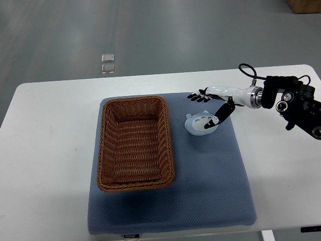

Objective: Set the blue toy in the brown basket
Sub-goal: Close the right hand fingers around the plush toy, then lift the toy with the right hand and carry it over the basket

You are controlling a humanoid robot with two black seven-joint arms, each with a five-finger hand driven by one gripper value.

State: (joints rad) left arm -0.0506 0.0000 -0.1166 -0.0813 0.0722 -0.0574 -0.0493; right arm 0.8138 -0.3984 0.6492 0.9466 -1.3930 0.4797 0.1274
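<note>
A light blue toy (199, 124) with a drawn face lies on the blue-grey mat (210, 170), just right of the brown wicker basket (103, 150). The basket holds nothing. My right hand (209, 106) comes in from the right edge and hovers over the toy's upper right side. Its fingers (199, 95) are spread above the toy and the thumb (221, 114) reaches down against the toy's right side. The hand holds nothing. The left arm does not show.
The mat lies on a white table (45, 150). The right forearm and its black wrist unit (296, 103) with a cable loop sit over the table's right part. Grey floor lies beyond the far edge.
</note>
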